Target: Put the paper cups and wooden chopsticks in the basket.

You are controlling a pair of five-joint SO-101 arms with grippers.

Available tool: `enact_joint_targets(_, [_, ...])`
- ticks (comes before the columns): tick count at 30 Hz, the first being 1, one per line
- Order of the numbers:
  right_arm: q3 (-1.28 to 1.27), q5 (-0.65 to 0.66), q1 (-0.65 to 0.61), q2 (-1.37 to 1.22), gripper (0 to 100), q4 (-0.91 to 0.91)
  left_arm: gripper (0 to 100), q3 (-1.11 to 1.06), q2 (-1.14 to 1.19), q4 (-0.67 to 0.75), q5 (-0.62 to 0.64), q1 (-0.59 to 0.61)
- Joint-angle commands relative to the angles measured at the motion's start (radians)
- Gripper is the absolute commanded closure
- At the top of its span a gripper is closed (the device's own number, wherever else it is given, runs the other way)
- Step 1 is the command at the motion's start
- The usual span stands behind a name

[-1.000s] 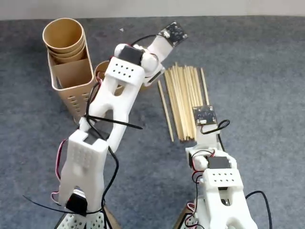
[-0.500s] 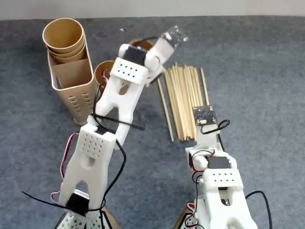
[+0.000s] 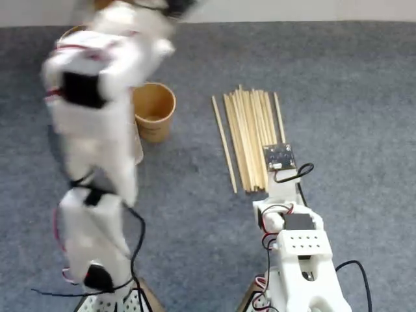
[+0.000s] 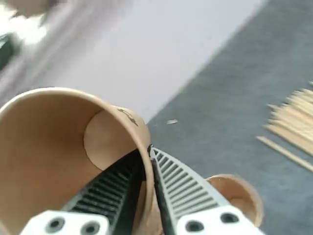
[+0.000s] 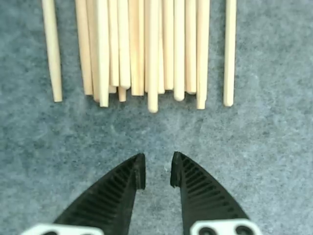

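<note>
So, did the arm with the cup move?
Yes. The left arm has swung away from the chopsticks, past the standing cup, with another paper cup in its gripper.

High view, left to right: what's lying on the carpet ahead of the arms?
cup → single chopstick → chopstick bundle

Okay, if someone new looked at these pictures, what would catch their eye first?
The left gripper pinching the rim of a paper cup, one finger inside and one outside, the cup tipped sideways. Then the bundle of wooden chopsticks lying on the table just ahead of the slightly open right gripper, with a second cup standing upright to the bundle's left.
</note>
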State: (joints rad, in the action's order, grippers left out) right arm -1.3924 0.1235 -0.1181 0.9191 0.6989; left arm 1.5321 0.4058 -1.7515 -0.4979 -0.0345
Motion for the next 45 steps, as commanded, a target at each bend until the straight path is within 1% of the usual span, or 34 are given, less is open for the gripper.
enact_joint_targets(1, [0.005, -0.003, -0.004, 0.001, 89.3, -0.015, 100, -0.107, -0.14, -0.002, -0.003, 0.124])
enact_joint_targets(4, [0.005, -0.003, -0.004, 0.001, 89.3, -0.015, 100, -0.275, -0.188, -0.002, 0.023, 0.188])
enact_joint_targets(7, [0.005, -0.003, -0.004, -0.002, 89.3, -0.015, 100, -0.404, -0.197, -0.002, 0.028, 0.2])
enact_joint_targets(10, [0.005, -0.003, -0.004, -0.002, 89.3, -0.015, 100, -0.47, -0.196, 0.0, 0.028, 0.194])
enact_joint_targets(18, [0.005, -0.003, -0.004, -0.001, 89.3, -0.015, 99, -0.483, -0.197, 0.077, 0.026, 0.182])
enact_joint_targets(22, [0.005, -0.003, -0.004, -0.001, 89.3, -0.015, 91, -0.486, -0.196, 0.138, 0.028, 0.182])
enact_joint_targets(24, [0.005, -0.003, -0.004, -0.001, 89.3, -0.015, 89, -0.487, -0.194, 0.133, 0.028, 0.18])
enact_joint_targets(28, [0.005, -0.003, -0.004, -0.001, 89.3, -0.015, 92, -0.489, -0.194, 0.11, 0.025, 0.179])
enact_joint_targets(33, [0.005, -0.003, -0.004, -0.001, 89.3, -0.015, 91, -0.483, -0.203, 0.104, 0.028, 0.183])
enact_joint_targets(36, [0.005, -0.003, -0.004, -0.001, 89.3, -0.015, 87, -0.458, -0.211, 0.104, 0.032, 0.174])
enact_joint_targets(39, [0.005, -0.003, -0.004, -0.001, 89.3, -0.015, 86, -0.392, -0.24, 0.086, 0.101, 0.102])
enact_joint_targets(41, [0.005, -0.003, -0.004, -0.001, 89.3, -0.015, 86, -0.384, -0.265, 0.002, 0.118, -0.005])
enact_joint_targets(42, [0.005, -0.003, -0.004, -0.001, 89.3, -0.015, 86, -0.406, -0.277, -0.028, 0.124, -0.061])
enact_joint_targets(43, [0.005, -0.003, -0.004, -0.001, 89.3, -0.015, 86, -0.453, -0.291, -0.028, 0.127, -0.097])
enact_joint_targets(45, [0.005, -0.003, -0.004, -0.001, 89.3, -0.015, 86, -0.584, -0.306, -0.025, 0.169, -0.133])
